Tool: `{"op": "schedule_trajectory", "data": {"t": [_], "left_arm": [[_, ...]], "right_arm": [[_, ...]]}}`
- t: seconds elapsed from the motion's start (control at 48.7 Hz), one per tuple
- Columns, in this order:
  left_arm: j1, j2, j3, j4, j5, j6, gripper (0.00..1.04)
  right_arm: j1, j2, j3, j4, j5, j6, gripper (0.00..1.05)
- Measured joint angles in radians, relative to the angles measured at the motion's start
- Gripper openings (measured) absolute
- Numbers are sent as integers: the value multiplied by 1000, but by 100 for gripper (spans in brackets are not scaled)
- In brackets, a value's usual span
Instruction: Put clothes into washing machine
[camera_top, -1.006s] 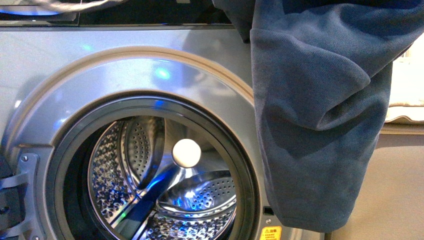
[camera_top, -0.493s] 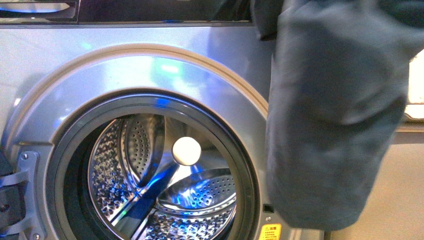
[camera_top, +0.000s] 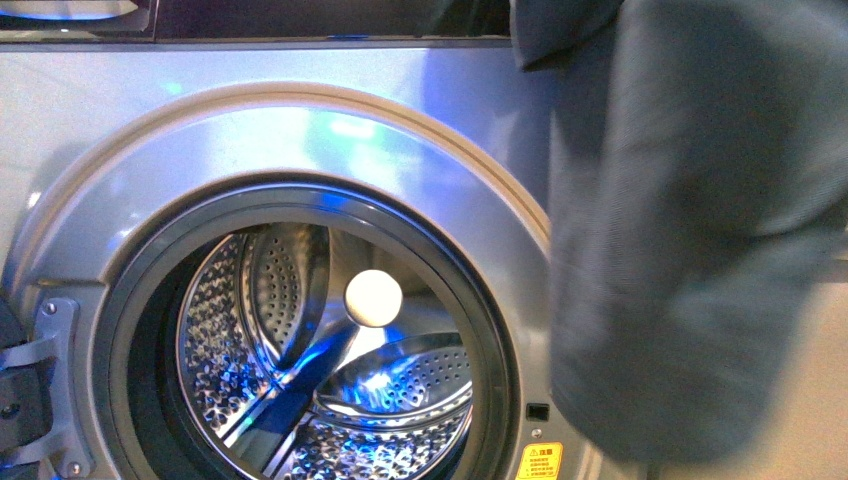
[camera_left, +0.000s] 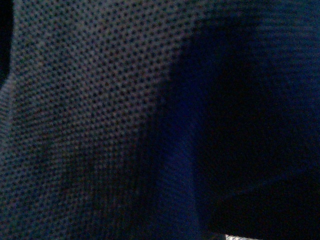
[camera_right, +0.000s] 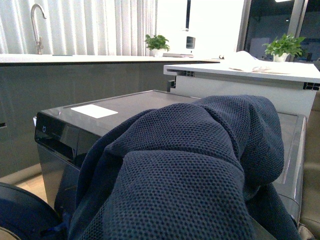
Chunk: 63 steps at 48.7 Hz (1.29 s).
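Clothes (camera_top: 690, 250): dark teal-blue, fine mesh weave, limp, blurred | hang right of the open drum (camera_top: 330, 380), across the washing machine (camera_top: 300, 130) front, long axis vertical, hem down | sticker (camera_top: 540, 463): orange-yellow, I can't read its writing | fingers: none in my views, grip unknown.

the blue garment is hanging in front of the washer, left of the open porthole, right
Not quite. The garment hangs in front of the washer, but right of the open porthole, not left. The front view shows it.
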Motion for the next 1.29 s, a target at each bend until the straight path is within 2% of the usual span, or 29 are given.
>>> {"op": "schedule_trajectory", "data": {"t": [0.123,0.308,0.575,0.698,0.801,0.904,0.986,1.109,1.294], "left_arm": [[-2,31,33,15,-57,-8,98],[3,105,157,16,-193,-38,98],[19,142,215,-54,-237,-56,98],[27,148,215,-54,-272,-57,80],[38,150,215,-57,-291,-73,61],[45,150,215,-60,-310,-91,47],[49,150,215,-59,-320,-97,35],[64,154,214,-55,-343,-105,17],[98,156,179,-44,-346,-113,14]], "right_arm": [[0,0,0,0,0,0,11],[0,0,0,1,0,0,11],[0,0,0,1,3,0,11],[0,0,0,1,3,0,11],[0,0,-1,1,3,0,11],[0,1,-2,1,3,0,11],[0,1,-2,1,3,-1,22],[0,-2,-2,3,0,-1,45],[0,-3,-2,3,-1,-1,77]]}}
